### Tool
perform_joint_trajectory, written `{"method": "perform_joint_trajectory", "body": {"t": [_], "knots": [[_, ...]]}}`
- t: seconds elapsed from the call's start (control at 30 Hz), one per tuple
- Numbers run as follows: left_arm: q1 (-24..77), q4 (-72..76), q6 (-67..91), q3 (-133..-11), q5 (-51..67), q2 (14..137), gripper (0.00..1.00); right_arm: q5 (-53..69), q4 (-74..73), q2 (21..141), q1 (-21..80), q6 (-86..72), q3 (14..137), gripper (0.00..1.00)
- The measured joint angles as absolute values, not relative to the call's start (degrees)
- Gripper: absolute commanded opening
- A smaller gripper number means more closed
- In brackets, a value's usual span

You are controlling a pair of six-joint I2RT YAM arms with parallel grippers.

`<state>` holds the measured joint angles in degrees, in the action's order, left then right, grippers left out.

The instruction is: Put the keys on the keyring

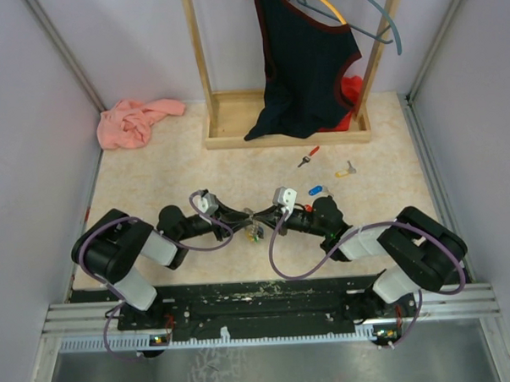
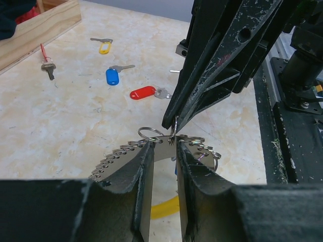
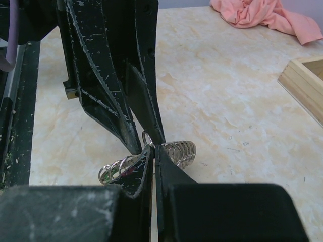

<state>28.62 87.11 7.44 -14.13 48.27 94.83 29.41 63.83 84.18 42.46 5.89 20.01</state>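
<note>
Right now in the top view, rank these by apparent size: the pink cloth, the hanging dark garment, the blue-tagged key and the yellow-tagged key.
1. Dark garment
2. Pink cloth
3. Blue-tagged key and yellow-tagged key: both are tiny and look alike, so I can't rank them.

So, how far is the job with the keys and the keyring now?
Not done: the red key, blue key, yellow key and a fourth key lie loose on the table. In hand: only the right gripper pinches the keyring. Left to do: fetch and thread each key.
</note>
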Motion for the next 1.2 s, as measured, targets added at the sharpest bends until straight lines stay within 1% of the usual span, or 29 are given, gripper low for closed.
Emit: {"method": "perform_joint_trajectory", "body": {"t": [0.23, 0.37, 0.53, 0.8, 0.97, 1.2], "knots": [[28.62, 87.11, 7.94, -14.13, 49.15, 94.8, 0.23, 29.98, 63.68, 84.88, 42.46, 5.82, 20.64, 0.0], [28.62, 87.11, 8.32, -14.17, 49.34, 94.61, 0.18, 30.13, 63.59, 84.95, 42.3, 5.76, 20.75, 0.0], [28.62, 87.11, 8.88, -14.24, 49.67, 94.15, 0.19, 30.15, 63.33, 84.95, 42.3, 5.78, 20.75, 0.0], [28.64, 87.11, 9.28, -14.26, 50.37, 93.43, 0.15, 30.94, 62.06, 84.93, 42.3, 5.8, 20.78, 0.0], [28.64, 87.13, 9.47, -14.35, 50.65, 93.43, 0.21, 31.31, 62.02, 84.93, 42.3, 5.8, 20.82, 0.0], [28.64, 87.13, 9.28, -14.33, 50.57, 93.67, 0.2, 31.42, 62.04, 84.93, 42.3, 5.3, 20.82, 0.0]]}}
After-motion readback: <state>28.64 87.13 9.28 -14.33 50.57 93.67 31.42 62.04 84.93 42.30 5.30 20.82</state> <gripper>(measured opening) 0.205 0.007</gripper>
